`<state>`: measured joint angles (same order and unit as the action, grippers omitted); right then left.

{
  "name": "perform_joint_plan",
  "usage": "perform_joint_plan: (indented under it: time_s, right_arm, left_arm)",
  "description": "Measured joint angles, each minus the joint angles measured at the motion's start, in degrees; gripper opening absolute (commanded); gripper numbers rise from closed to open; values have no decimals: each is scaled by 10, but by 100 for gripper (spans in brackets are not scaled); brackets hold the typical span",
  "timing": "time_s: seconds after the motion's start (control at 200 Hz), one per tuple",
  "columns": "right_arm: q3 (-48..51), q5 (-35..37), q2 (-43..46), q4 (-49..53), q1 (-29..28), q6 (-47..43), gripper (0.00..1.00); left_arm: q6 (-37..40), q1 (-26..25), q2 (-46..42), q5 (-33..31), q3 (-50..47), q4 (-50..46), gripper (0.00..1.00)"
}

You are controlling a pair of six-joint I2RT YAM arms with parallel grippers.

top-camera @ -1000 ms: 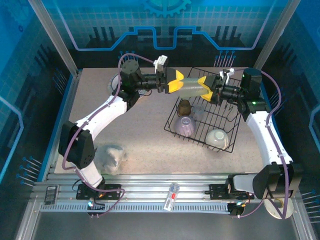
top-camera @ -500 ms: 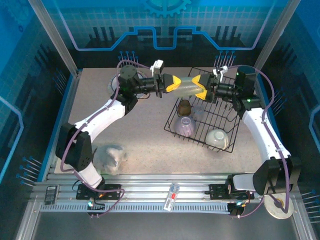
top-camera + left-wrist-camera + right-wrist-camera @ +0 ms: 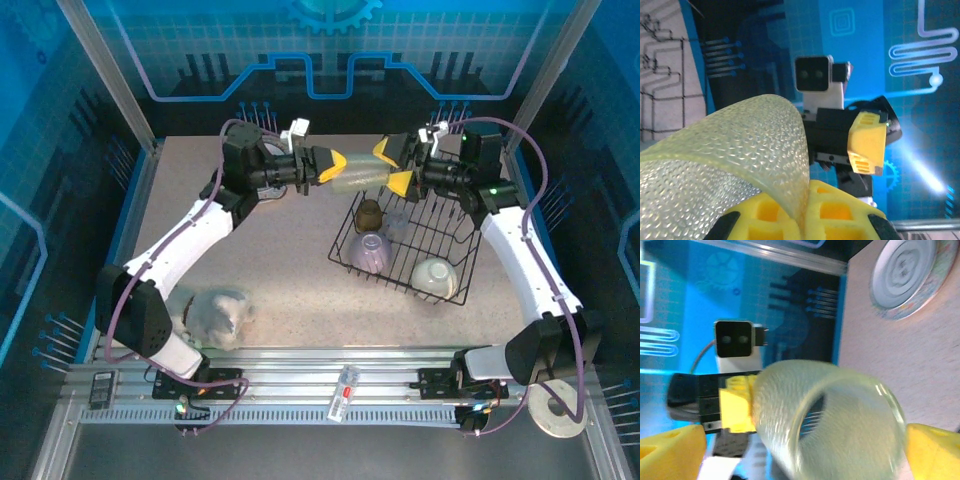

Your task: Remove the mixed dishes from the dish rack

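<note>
The left gripper (image 3: 336, 170) is clamped on the clear cup (image 3: 360, 178), while the right gripper (image 3: 395, 166) stands open around its base. Below the right gripper, the rack (image 3: 452, 222) holds a brown cup (image 3: 369, 212), a lilac bowl (image 3: 371, 250) and a white bowl (image 3: 434, 275).

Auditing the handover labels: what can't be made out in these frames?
- Right wrist view: the translucent cup is motion-blurred, so any contact with the right gripper is unclear. The plate is cut off by the frame edge.
- Left wrist view: the left gripper is cut off by the bottom edge and partly covered by the cup.
- Top view: the right arm's base hides part of the white ring.
</note>
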<state>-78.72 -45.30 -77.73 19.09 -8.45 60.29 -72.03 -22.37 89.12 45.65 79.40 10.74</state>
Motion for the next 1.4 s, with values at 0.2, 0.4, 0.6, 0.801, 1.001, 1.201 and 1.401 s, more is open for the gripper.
perform_joint_plan:
  time_s: [0.2, 0.4, 0.6, 0.801, 1.001, 1.201, 1.401]
  right_arm:
    - [-77, 110, 35, 150, -1, -118, 100]
    - [-99, 195, 69, 259, -6, -199, 100]
    - [-104, 259, 73, 351, -14, -249, 100]
    - [-112, 301, 89, 405, -18, -272, 100]
    - [-118, 323, 98, 434, -19, -276, 100]
    - [-126, 339, 84, 454, -40, -272, 100]
    - [-141, 348, 45, 464, -59, -262, 100]
  left_arm:
    - [154, 41, -1, -75, 123, -262, 0]
    - [301, 46, 37, -171, 292, -484, 0]
    - [396, 46, 129, -267, 429, -641, 0]
    - [461, 41, 246, -352, 559, -751, 0]
    - [495, 38, 327, -409, 620, -794, 0]
    - [527, 31, 381, -455, 640, -803, 0]
    - [555, 17, 414, -489, 641, -810, 0]
